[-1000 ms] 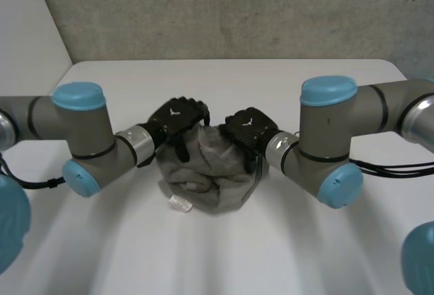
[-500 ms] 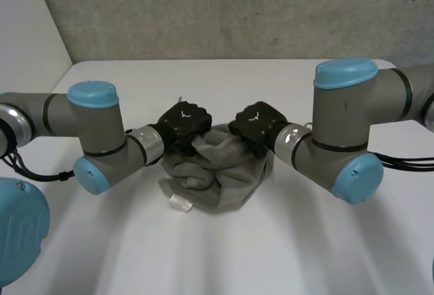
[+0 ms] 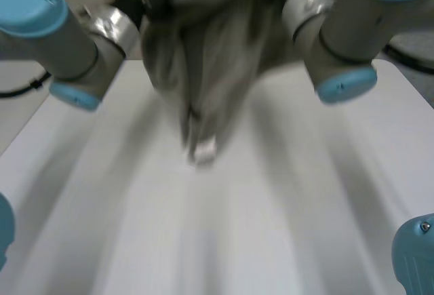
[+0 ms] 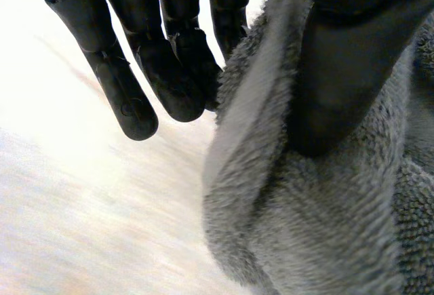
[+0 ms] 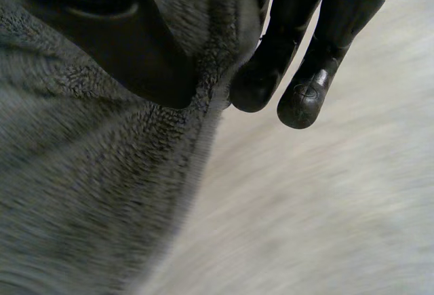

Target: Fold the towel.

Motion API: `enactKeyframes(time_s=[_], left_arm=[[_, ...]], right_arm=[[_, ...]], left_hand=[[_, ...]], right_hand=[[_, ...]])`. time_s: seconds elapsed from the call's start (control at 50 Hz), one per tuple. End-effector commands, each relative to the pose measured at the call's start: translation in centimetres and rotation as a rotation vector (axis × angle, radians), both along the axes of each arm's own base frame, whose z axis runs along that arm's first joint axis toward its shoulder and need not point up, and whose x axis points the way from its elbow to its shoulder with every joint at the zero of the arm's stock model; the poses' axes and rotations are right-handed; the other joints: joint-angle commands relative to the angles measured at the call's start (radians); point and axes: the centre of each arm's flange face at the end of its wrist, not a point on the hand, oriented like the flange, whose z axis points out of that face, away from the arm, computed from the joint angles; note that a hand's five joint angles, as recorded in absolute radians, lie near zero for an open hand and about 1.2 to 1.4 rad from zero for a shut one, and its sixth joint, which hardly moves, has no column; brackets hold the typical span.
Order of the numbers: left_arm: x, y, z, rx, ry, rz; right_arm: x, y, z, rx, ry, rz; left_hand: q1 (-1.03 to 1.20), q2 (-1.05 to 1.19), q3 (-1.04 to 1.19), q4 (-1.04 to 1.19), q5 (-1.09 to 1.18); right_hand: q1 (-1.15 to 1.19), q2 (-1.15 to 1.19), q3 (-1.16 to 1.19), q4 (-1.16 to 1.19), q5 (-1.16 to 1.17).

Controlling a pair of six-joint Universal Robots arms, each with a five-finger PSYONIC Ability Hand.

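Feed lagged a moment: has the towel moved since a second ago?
Yes. The towel has risen off the table, hanging pinched in the left hand and right hand.

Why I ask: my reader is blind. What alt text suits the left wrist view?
The left hand pinches a fold of the grey towel between its thumb and fingers. The fluffy cloth hangs from the hand, with the white table beyond.

The right hand (image 5: 135,51) pinches the towel (image 5: 88,186) edge.
It hangs from the pinch toward seven o'clock; the white table (image 5: 325,213) lies at four o'clock of the fingertips (image 5: 302,102).
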Motion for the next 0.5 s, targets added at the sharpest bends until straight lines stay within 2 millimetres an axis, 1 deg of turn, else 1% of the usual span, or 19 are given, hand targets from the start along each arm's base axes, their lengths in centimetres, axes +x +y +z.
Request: enactKeyframes(time_s=[0.02,0.06,0.1,0.12,0.14,0.16,0.18,0.2,0.22,0.26,0.28,0.3,0.32,0.34,0.36,0.38,0.42,0.48,0.5], left_arm=[[2.9,1.0,7.0,-0.231,0.27,0.123],[3.4,1.1,6.8,-0.234,0.296,0.118],[3.8,0.9,4.6,-0.186,0.271,0.103],[3.8,0.9,4.6,-0.185,0.271,0.103],[3.8,0.8,2.4,-0.124,0.227,0.096],[3.8,0.8,2.4,-0.123,0.226,0.096],[3.9,0.8,0.0,-0.058,0.175,0.084],[3.8,1.1,-2.3,0.005,0.124,0.061],[3.8,1.1,-2.3,0.006,0.123,0.061],[3.7,2.4,-6.8,0.134,0.032,0.009],[3.7,2.4,-6.8,0.134,0.031,0.008],[3.7,3.0,-8.8,0.191,-0.007,-0.015],[3.7,3.0,-8.9,0.192,-0.008,-0.015],[3.8,3.7,-10.7,0.242,-0.042,-0.029],[3.9,4.4,-12.5,0.288,-0.076,-0.039],[3.9,4.4,-12.5,0.289,-0.076,-0.039],[4.2,5.7,-15.5,0.362,-0.142,-0.042],[4.7,6.8,-18.0,0.43,-0.215,-0.028],[4.7,6.8,-18.0,0.43,-0.215,-0.028]], right_arm=[[-2.0,0.5,5.5,-0.08,-0.27,0.025],[-1.9,0.4,5.0,-0.059,-0.255,0.041],[-1.1,0.4,2.4,0.037,-0.15,0.09],[-1.1,0.4,2.4,0.038,-0.15,0.09],[-0.6,0.4,0.5,0.105,-0.079,0.122],[-0.2,0.6,-1.5,0.173,-0.008,0.157],[-0.2,0.6,-1.5,0.174,-0.007,0.158],[0.2,0.9,-3.5,0.241,0.057,0.186],[0.2,0.9,-3.6,0.242,0.057,0.187],[0.4,1.6,-8.1,0.39,0.177,0.222],[0.4,1.6,-8.1,0.391,0.178,0.222],[0.3,1.9,-10.3,0.458,0.226,0.229],[0.1,2.4,-12.2,0.511,0.265,0.237],[0.1,2.4,-12.2,0.512,0.266,0.237],[-0.1,2.8,-13.9,0.552,0.302,0.233],[-0.1,2.8,-13.9,0.552,0.303,0.233],[-0.6,3.5,-16.9,0.605,0.363,0.226],[-1.0,4.3,-18.8,0.619,0.408,0.222],[-1.0,4.3,-18.8,0.619,0.408,0.222]], left_hand=[[0.138,0.057,0.063,0.042,0.504],[0.138,0.057,0.063,0.042,0.504],[0.138,0.057,0.063,0.042,0.504],[0.138,0.057,0.063,0.042,0.504],[0.138,0.057,0.063,0.042,0.504],[0.138,0.057,0.063,0.042,0.504],[0.138,0.057,0.063,0.042,0.504],[0.138,0.057,0.063,0.042,0.504],[0.138,0.057,0.063,0.042,0.504],[0.138,0.057,0.063,0.042,0.504],[0.138,0.057,0.063,0.042,0.504],[0.138,0.057,0.063,0.042,0.504],[0.138,0.057,0.063,0.042,0.504],[0.048,-0.033,-0.026,-0.048,0.415],[-0.06,-0.142,-0.135,-0.156,0.306],[-0.061,-0.143,-0.136,-0.157,0.305],[-0.225,-0.306,-0.3,-0.321,0.141],[-0.29,-0.371,-0.365,-0.386,0.076],[-0.29,-0.372,-0.365,-0.386,0.076]], right_hand=[[0.095,0.08,0.069,0.063,0.069],[0.095,0.08,0.069,0.063,0.069],[0.095,0.08,0.069,0.063,0.069],[0.095,0.08,0.069,0.063,0.069],[0.095,0.08,0.069,0.063,0.069],[0.095,0.08,0.069,0.063,0.069],[0.095,0.08,0.069,0.063,0.069],[0.095,0.08,0.069,0.063,0.069],[0.095,0.08,0.069,0.063,0.069],[0.095,0.08,0.069,0.063,0.069],[0.095,0.08,0.069,0.063,0.069],[0.095,0.08,0.069,0.063,0.069],[0.095,0.08,0.069,0.063,0.069],[0.095,0.08,0.069,0.063,0.069],[0.095,0.08,0.069,0.063,0.069],[0.095,0.08,0.069,0.063,0.069],[0.095,0.08,0.069,0.063,0.069],[0.095,0.08,0.069,0.063,0.069],[0.095,0.08,0.069,0.063,0.069]])
